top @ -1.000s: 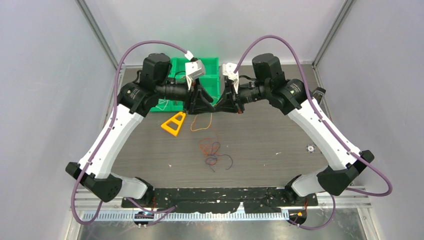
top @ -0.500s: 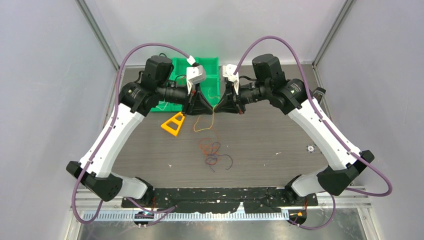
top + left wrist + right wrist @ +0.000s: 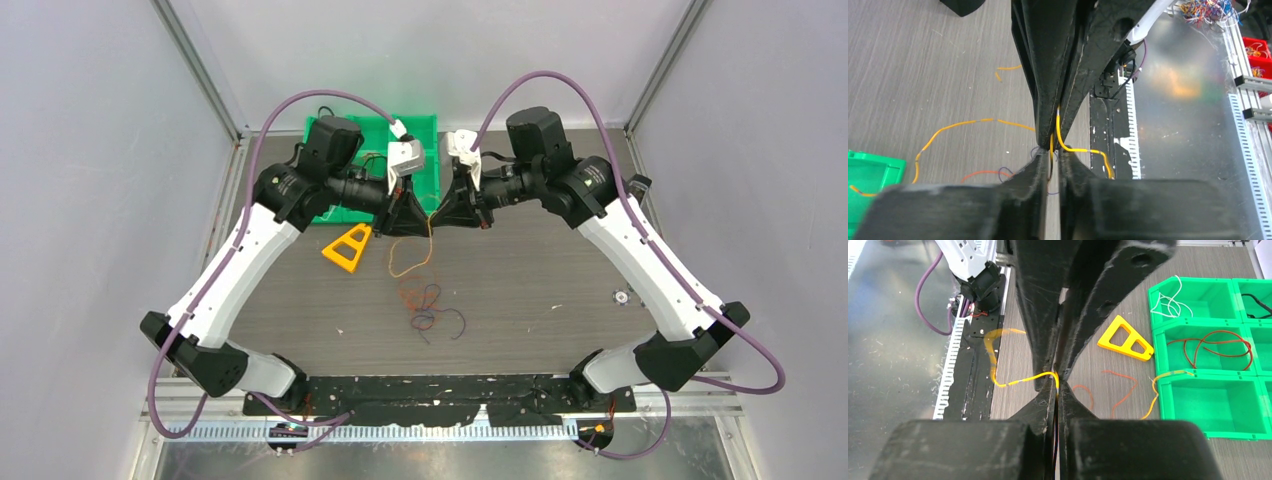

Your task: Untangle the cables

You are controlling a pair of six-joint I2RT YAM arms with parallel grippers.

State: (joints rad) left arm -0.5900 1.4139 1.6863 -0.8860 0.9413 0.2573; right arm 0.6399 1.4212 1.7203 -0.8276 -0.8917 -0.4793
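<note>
the left claw and the right claw meet tip to tip just in front of the green plastic compartment tray, each clamped on the same thin yellow-orange wire; the span held between them is very short and runs left to right along the tray's near edge; the slack tail drops away from the tray toward the small knot of red, purple and black wires on the grey wood-grain counter; whether the tail touches that knot i cannot tell; the next move probably calls for drawing the claws apart sideways.
</note>
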